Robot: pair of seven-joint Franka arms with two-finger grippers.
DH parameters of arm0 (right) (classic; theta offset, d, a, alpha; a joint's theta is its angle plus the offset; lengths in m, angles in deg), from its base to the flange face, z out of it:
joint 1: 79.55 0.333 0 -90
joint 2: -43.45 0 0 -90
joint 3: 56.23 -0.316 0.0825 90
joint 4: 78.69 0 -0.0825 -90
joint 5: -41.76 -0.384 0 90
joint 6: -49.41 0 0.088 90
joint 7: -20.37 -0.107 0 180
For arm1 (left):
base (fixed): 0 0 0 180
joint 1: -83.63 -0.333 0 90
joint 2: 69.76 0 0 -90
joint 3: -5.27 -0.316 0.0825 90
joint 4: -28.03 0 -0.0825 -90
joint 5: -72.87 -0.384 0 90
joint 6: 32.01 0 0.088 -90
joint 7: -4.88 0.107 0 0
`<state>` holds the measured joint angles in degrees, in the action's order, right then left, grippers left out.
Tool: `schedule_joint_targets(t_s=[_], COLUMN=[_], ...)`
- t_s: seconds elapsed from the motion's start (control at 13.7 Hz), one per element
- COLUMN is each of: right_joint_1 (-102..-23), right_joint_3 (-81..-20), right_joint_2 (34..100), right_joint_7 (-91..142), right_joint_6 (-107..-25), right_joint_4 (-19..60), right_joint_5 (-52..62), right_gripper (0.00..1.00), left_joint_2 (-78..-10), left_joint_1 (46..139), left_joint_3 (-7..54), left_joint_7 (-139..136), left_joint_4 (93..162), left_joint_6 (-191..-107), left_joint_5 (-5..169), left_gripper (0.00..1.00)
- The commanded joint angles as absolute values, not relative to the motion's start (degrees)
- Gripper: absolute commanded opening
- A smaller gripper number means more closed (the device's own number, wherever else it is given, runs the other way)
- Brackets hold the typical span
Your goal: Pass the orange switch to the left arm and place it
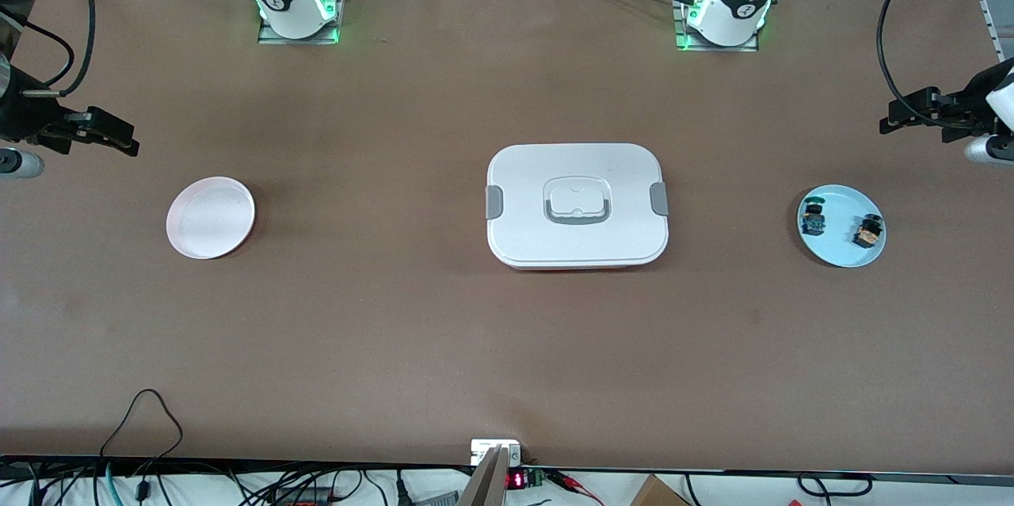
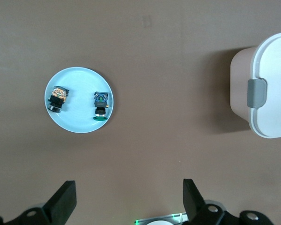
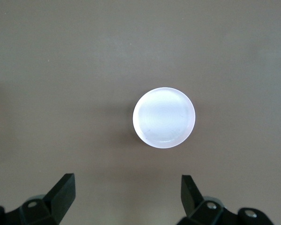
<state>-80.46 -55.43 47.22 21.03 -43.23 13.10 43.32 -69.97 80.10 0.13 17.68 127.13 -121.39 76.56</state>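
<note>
The orange switch (image 1: 868, 230) (image 2: 57, 97) lies on its side on a light blue plate (image 1: 841, 250) (image 2: 79, 123) near the left arm's end of the table. A blue-based switch with a green top (image 1: 813, 219) (image 2: 100, 105) lies beside it on the same plate. The white lidded box (image 1: 577, 205) (image 2: 271, 89) with grey clips stands mid-table. My left gripper (image 1: 891, 119) (image 2: 129, 197) hovers open and empty over bare table beside the blue plate. My right gripper (image 1: 125, 143) (image 3: 128, 194) hangs open and empty near a pale pink plate (image 1: 210, 217) (image 3: 164, 117).
The pink plate near the right arm's end of the table holds nothing. Brown tabletop stretches between the plates and the box. Cables and a small display (image 1: 515, 480) run along the table edge nearest the front camera.
</note>
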Motion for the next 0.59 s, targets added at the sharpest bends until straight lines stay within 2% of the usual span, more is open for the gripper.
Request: schedule_joint_targets(t_s=[0.0, 0.51], right_joint_1=[-80.78, -80.60], right_joint_3=[-55.79, -55.88], right_joint_2=[46.96, 46.79], right_joint_7=[20.90, 20.90], right_joint_6=[-42.52, -42.70], right_joint_4=[12.63, 12.63], right_joint_5=[44.13, 44.22], right_gripper=[1.00, 1.00], left_joint_2=[-72.39, -72.13], left_joint_1=[81.87, 81.52], left_joint_3=[-1.06, 0.97], left_joint_7=[15.96, 15.34], left_joint_4=[131.83, 129.55], left_joint_6=[-124.38, -124.30], left_joint_5=[77.18, 72.62], left_gripper=[1.00, 1.00])
